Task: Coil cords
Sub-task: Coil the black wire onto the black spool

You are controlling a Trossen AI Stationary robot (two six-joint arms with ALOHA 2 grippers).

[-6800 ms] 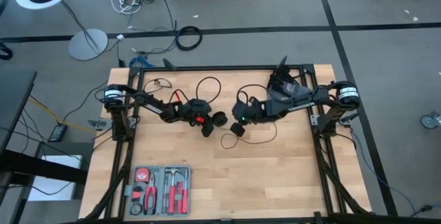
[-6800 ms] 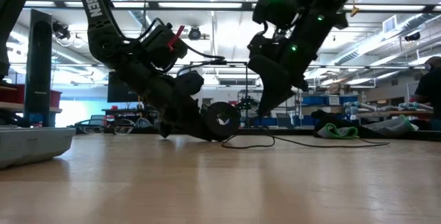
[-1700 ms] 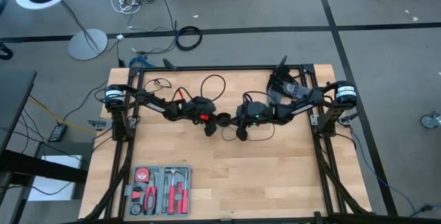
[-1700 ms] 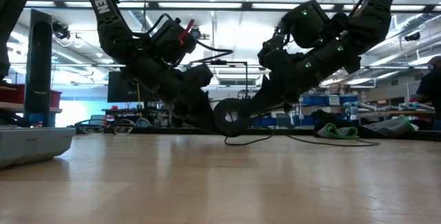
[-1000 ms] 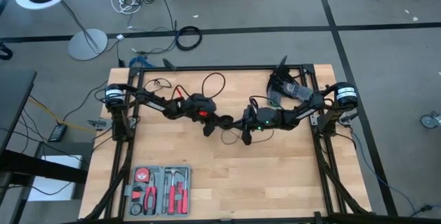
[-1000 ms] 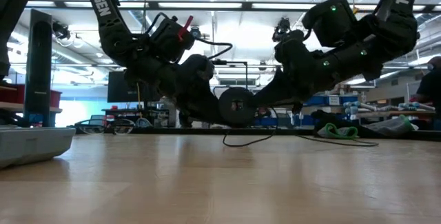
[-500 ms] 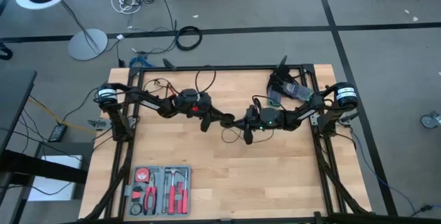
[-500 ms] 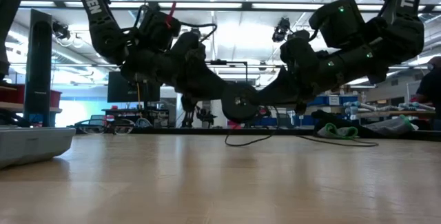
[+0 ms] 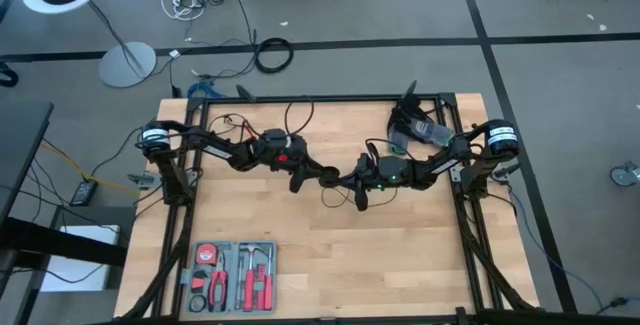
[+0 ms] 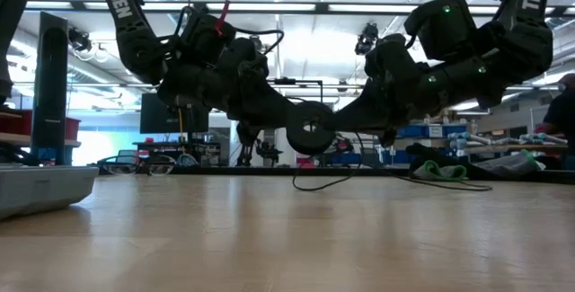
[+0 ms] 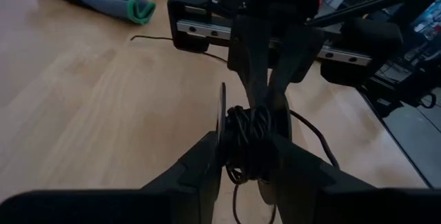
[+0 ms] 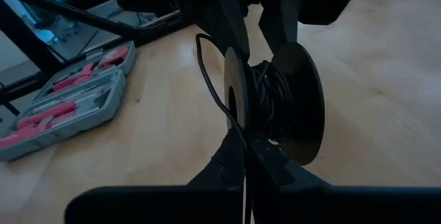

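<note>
Compared with the earlier frames, both arms have lifted the small black double-flanged spool clear of the wooden table, and they now meet at centre frame in the high view. Left gripper pinches the spool's wound core; right gripper, fingers pressed together, nips the thin black cord beside the flange. Winding is judged to be under way; the next move calls for laying the trailing slack, which rests on the table below, onto the core. A grey tool case with red-handled tools sits lower left, well apart.
</note>
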